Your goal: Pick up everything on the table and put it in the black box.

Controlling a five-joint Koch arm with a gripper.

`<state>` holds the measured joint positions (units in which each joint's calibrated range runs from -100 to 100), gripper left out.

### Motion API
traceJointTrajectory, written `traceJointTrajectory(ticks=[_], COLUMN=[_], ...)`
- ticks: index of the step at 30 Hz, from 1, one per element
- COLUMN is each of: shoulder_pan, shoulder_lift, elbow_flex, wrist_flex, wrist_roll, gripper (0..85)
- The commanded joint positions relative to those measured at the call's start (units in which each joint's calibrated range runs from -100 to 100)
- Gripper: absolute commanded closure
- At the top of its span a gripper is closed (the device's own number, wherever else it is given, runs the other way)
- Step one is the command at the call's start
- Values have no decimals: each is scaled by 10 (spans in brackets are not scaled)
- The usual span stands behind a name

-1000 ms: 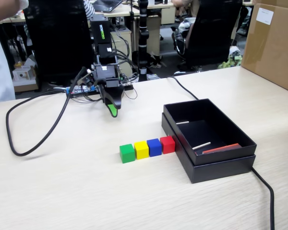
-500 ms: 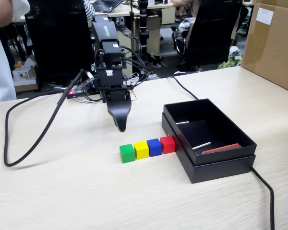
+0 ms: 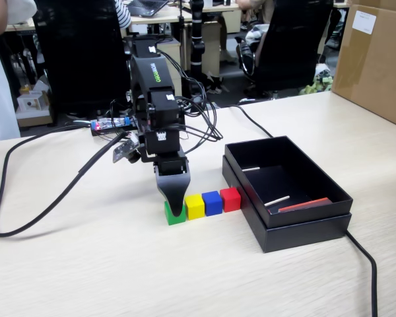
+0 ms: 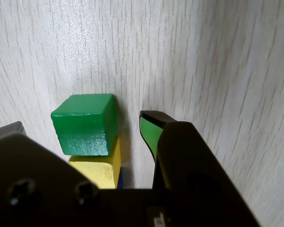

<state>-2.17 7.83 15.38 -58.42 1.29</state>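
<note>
In the fixed view the gripper (image 3: 177,210) covers most of the green cube (image 3: 169,216), at centre frame. In the wrist view the gripper (image 4: 80,125) body hides much of the yellow cube (image 4: 100,168) at the bottom, and only a sliver of the blue cube (image 4: 119,179) shows. The left jaw tip is barely visible at the left edge.

Black office chairs (image 3: 297,39), far desks (image 3: 165,16), brown carton (image 3: 376,59) at right

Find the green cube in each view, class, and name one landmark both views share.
Fixed view: green cube at the left end of the cube row, partly behind the gripper.
Wrist view: green cube left of centre, between the open jaws.
Shared landmark: the yellow cube touching it.
</note>
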Motion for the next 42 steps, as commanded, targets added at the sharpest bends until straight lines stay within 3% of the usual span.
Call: traceJointTrajectory(ticks=[1, 9, 27, 28, 31, 33, 38, 42], shoulder_pan=[0, 0, -12, -12, -13, -13, -15, -31], shoulder_lift=[6, 57, 69, 69, 70, 71, 61, -50], elbow_flex=[51, 85, 81, 80, 94, 104, 110, 105], wrist_flex=[-4, -4, -10, -12, -11, -11, -11, -24], wrist_roll=[0, -2, -5, -4, -2, -2, -2, -13], gripper=[382, 467, 477, 505, 726, 810, 841, 841])
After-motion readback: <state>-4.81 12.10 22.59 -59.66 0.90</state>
